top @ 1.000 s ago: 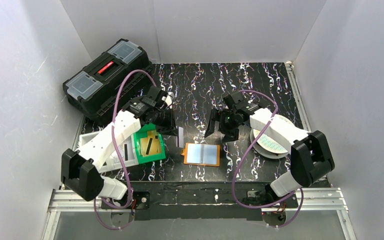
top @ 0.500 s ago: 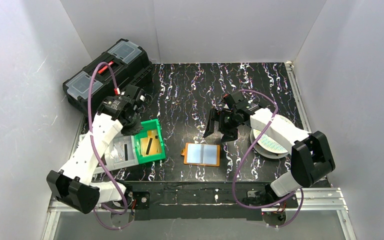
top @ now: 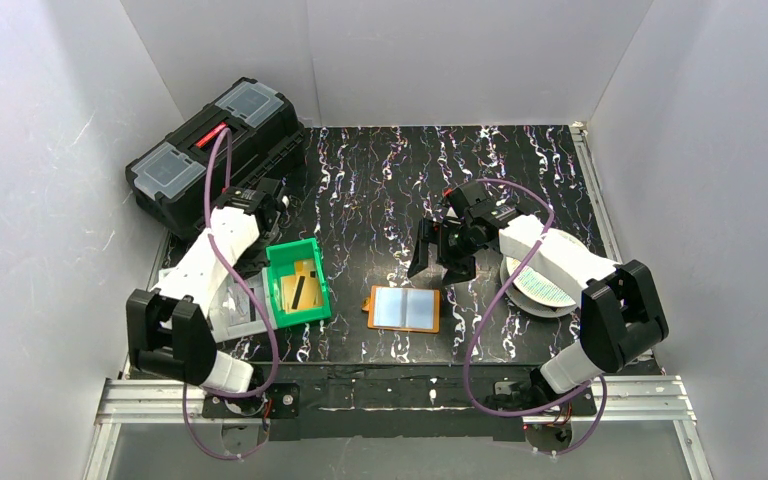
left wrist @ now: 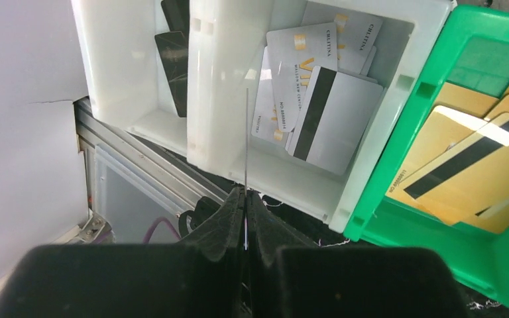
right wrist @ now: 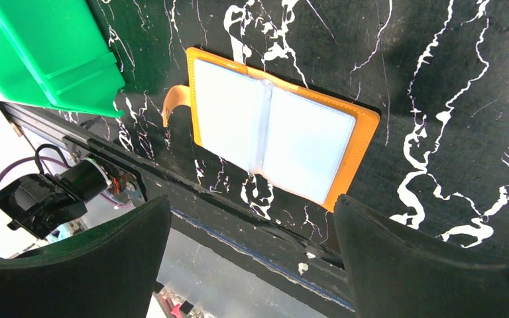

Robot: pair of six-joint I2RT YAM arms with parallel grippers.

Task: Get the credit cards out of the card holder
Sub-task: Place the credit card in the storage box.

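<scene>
- Plainly grips one thin card (left wrist: 246, 132) in the left jaws, pinched tight; shows it only as a hairline running 12 to 6 in the left wrist view, colour not readable.
- Hangs that hairline's far tip over an inner wall of the white tray (left wrist: 219, 99), with the silver cards (left wrist: 351, 112) at 3 o'clock from the tip and the black cards (left wrist: 172, 53) at 11.
- Leaves the gold cards (left wrist: 477, 179) in the green bin (left wrist: 407, 132) out toward 3 o'clock, well apart from the left jaws.
- Probably calls for a small sideways shift before release, to avoid landing the thin card on the wall; toward 3 or toward 11 not decidable without its colour.
- Holds the right jaws spread wide and empty, hovering above the card holder (right wrist: 272, 129).
- Finds the card holder lying open and flat on the worktop (top: 390, 180), near the front edge, at 7 o'clock from the right jaws in the top view, long axis 9 to 3, fold line 12 to 6.
- Shows no card in the silvery pockets facing up; likely emptied, judging from these faces alone.
- Puts the right jaws far nearer to the card holder than the left jaws.
</scene>
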